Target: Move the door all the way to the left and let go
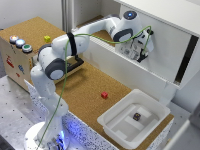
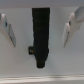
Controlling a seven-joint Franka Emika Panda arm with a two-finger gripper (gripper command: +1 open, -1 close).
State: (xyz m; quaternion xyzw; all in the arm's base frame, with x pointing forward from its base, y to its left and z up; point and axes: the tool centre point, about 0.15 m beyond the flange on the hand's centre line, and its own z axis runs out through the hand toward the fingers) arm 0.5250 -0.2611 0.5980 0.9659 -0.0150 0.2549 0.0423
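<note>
1. At the exterior view's far left stands a box (image 1: 17,57) with three buttons (image 1: 20,43) on top, and a small yellow block (image 1: 47,38) lies on the box's cork top behind them.
2. The arm (image 1: 60,60) rises from its base at the near left and reaches across the desk to the cabinet (image 1: 165,15) at the far right.
3. A red block (image 1: 104,95) lies on the cork well short of the cabinet, and a white tray (image 1: 132,120) with a small dark cube (image 1: 136,116) in it sits at the near right.
4. The claw (image 1: 141,50) is outside the cabinet, up against the door (image 1: 165,50), the large white panel that fills the right part of the opening.
5. In the wrist view the claw (image 2: 40,31) is released: its two fingers (image 2: 7,30) stand wide apart on either side of the dark handle (image 2: 41,35), which runs lengthwise between them, and neither pad touches it.
6. The move turns on this: the handle lies straight ahead of the claw and centred in the gap, so closing should catch it across its narrow side.
7. To the exterior view's left of the door the cabinet opening shows no obstacle, so the panel looks to have room to slide that way along the low front wall (image 1: 120,62).
8. The arm's own forearm and green cable (image 1: 95,35) lie on that side, a likely thing to watch as the door travels.
</note>
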